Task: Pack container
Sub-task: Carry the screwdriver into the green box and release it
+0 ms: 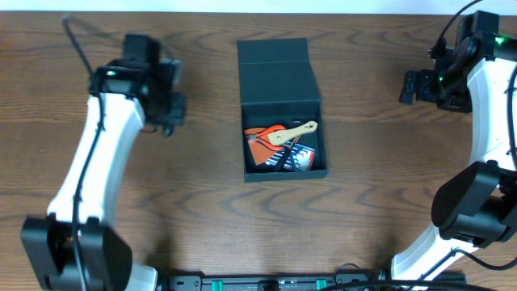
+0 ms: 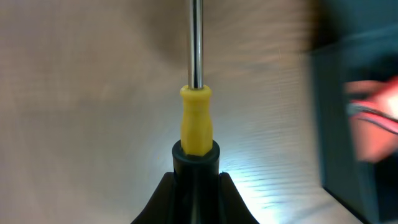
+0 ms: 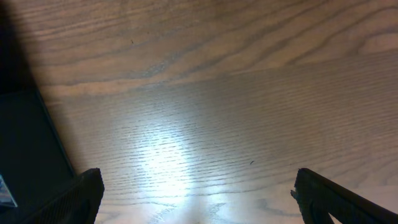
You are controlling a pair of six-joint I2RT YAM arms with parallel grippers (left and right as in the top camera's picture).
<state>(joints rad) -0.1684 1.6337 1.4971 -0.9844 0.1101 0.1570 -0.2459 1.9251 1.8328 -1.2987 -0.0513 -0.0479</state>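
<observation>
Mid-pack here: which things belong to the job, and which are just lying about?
Job: container; yellow screwdriver in left end effector; orange-handled pliers and wooden-handled tool inside.
Just there: table; right end effector, open, holding nothing.

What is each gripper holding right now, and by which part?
The left gripper holds a screwdriver by the rear end of its yellow handle, shaft pointing away. The right gripper is open and holds nothing.

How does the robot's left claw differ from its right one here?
The left gripper is shut on a yellow-handled screwdriver; the right gripper is open and empty. The left gripper sits left of the container, the right gripper far to its right. Both are above the wooden table, outside the container.
</observation>
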